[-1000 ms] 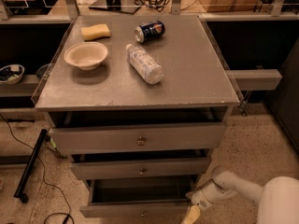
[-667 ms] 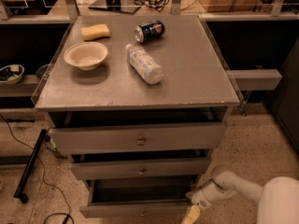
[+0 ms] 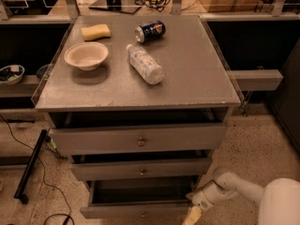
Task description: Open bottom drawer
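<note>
The bottom drawer (image 3: 136, 211) is the lowest and narrowest grey front, with a small knob at its centre. It stands pulled out toward me, its dark inside showing behind the front. My gripper (image 3: 191, 214) is at the drawer's right front corner, low near the floor, on a white arm that reaches in from the lower right. A yellowish fingertip (image 3: 192, 215) points downward beside the drawer front.
Above are the middle drawer (image 3: 140, 168) and the top drawer (image 3: 140, 138), both slightly out. On the cabinet top (image 3: 197, 69) lie a bowl (image 3: 86, 55), a sponge (image 3: 96, 32), a can (image 3: 150, 31) and a plastic bottle (image 3: 145, 63). A black pole (image 3: 30, 165) leans at left.
</note>
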`<state>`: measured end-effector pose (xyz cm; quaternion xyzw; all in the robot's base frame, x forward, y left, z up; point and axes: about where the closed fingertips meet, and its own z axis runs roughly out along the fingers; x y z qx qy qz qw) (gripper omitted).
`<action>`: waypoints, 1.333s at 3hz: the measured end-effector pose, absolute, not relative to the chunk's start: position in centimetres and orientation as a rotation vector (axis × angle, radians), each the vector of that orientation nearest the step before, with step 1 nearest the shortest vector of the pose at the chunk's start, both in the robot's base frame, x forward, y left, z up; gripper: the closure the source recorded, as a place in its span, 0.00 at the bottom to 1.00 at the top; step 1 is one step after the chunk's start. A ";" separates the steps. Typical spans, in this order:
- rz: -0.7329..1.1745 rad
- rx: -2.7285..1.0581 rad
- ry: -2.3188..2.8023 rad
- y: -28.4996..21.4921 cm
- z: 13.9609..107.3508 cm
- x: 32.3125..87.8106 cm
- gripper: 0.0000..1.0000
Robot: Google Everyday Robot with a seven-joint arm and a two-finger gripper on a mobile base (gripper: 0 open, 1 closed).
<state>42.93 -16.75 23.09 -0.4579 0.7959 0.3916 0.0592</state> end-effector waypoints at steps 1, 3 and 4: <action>1.199 -1.389 2.401 -16.9 23.1 42.1 0.00; 1.211 -1.412 2.362 -17.3 24.0 40.7 0.00; 1.212 -1.412 2.361 -17.3 24.0 40.7 0.00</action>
